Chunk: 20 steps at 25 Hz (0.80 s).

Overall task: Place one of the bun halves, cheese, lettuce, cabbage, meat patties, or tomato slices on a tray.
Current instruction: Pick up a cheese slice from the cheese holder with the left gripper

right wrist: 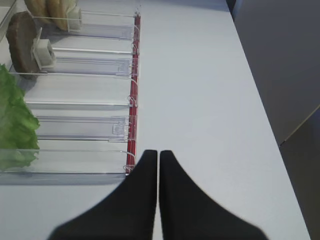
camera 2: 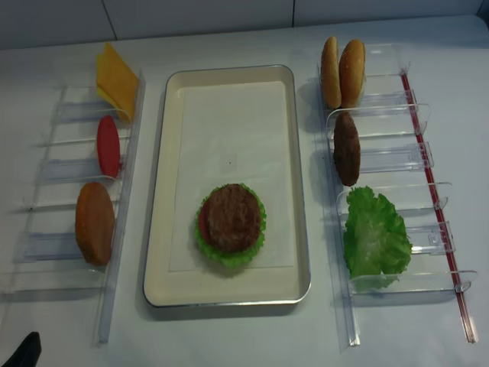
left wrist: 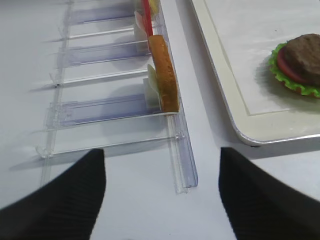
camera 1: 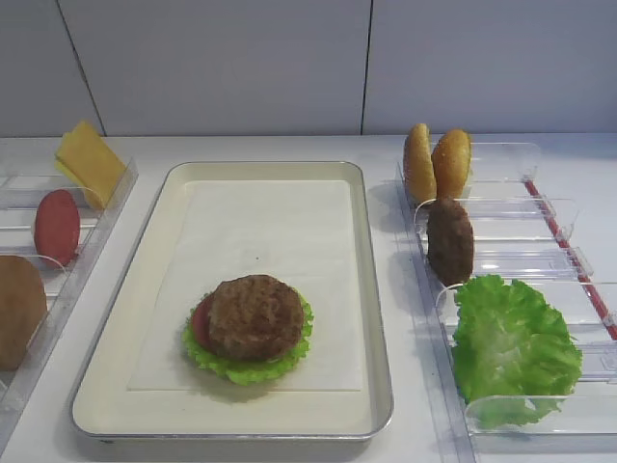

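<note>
The cream tray [camera 1: 154, 386] holds a stack of lettuce [camera 1: 241, 369], a tomato slice [camera 1: 201, 323] and a meat patty [camera 1: 255, 316]. Left of the tray stand the cheese [camera 1: 89, 159], a tomato slice [camera 1: 58, 227] and a breaded patty [left wrist: 165, 70]. On the right are two bun halves [camera 1: 436, 162], a patty [camera 1: 450, 241] and lettuce [camera 1: 511, 347]. Cabbage is out of view. My left gripper [left wrist: 162, 195] is open and empty over the table, at the near end of the left rack. My right gripper [right wrist: 158, 152] is part open and empty, beside the right rack's near outer corner.
Clear plastic racks [camera 2: 122, 229] [camera 2: 382, 157] flank the tray, and the food stands in their compartments. A red strip [camera 2: 432, 191] runs along the right rack's outer edge. A grey wall [camera 1: 222, 58] closes off the back.
</note>
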Each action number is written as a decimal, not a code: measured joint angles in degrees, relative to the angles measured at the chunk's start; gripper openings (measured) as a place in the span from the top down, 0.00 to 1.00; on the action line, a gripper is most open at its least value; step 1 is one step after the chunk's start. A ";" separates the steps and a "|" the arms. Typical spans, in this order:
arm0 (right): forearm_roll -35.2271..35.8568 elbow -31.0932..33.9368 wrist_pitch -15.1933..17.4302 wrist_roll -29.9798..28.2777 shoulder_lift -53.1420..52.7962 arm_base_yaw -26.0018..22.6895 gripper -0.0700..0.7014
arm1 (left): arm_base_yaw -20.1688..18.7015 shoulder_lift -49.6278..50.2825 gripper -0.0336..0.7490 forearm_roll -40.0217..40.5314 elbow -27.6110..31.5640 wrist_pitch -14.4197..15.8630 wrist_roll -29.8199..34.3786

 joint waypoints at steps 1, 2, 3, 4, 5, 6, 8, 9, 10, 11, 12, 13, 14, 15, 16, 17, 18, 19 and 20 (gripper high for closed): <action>0.00 0.00 0.00 0.00 0.00 0.00 0.37 | 0.00 0.00 0.40 0.00 0.00 0.00 0.00; 0.00 0.00 0.00 0.00 0.00 0.00 0.37 | 0.00 0.00 0.40 0.00 0.00 0.00 0.00; 0.00 0.00 0.00 0.00 0.00 0.00 0.37 | 0.00 0.00 0.40 0.00 0.00 0.00 0.00; 0.00 0.00 0.00 0.00 0.00 0.00 0.37 | 0.00 0.00 0.40 0.00 0.00 0.00 0.00; 0.00 0.00 0.00 0.00 0.00 0.00 0.37 | 0.00 0.00 0.40 0.00 0.00 0.00 0.00; 0.00 0.00 0.00 0.00 0.00 0.00 0.37 | 0.00 0.00 0.40 0.00 0.00 0.00 0.00; 0.00 0.00 0.00 0.00 0.00 0.00 0.37 | 0.00 0.00 0.40 0.00 0.00 0.00 0.00; 0.00 0.00 0.00 0.00 0.00 0.00 0.37 | 0.00 0.00 0.40 0.00 0.00 0.00 0.00; 0.00 0.00 0.00 0.00 0.00 0.00 0.37 | 0.00 0.00 0.40 0.00 0.00 0.00 0.00; 0.00 0.00 0.00 0.00 0.00 0.00 0.37 | 0.00 0.00 0.40 0.00 0.00 0.00 0.00; 0.00 0.00 0.00 0.00 0.00 0.00 0.37 | 0.00 0.00 0.40 0.00 0.00 0.00 0.00; 0.00 0.00 0.00 0.00 0.00 0.00 0.37 | 0.00 0.00 0.40 0.00 0.00 0.00 0.00; 0.00 0.00 0.00 0.00 0.00 0.00 0.37 | 0.00 0.00 0.40 0.00 0.00 0.00 0.00; 0.00 0.00 0.00 0.00 0.00 0.00 0.37 | 0.00 0.00 0.40 0.00 0.00 0.00 0.15; 0.00 0.00 0.00 0.00 0.00 0.00 0.37 | 0.00 0.00 0.40 -0.12 0.00 0.00 0.26; 0.00 0.00 0.00 -0.12 0.00 0.00 0.37 | 0.00 0.00 0.41 -0.34 0.00 0.00 0.38; 0.00 0.00 0.00 -0.12 0.00 0.00 0.37 | 0.00 0.00 0.41 -0.44 0.00 0.00 0.38; 0.00 0.00 0.00 -0.12 0.00 0.00 0.37 | 0.00 0.00 0.41 -0.93 0.00 0.00 0.52; 0.00 0.00 0.00 -0.12 0.00 0.00 0.37 | 0.00 0.00 0.41 -1.46 -0.15 -0.29 0.61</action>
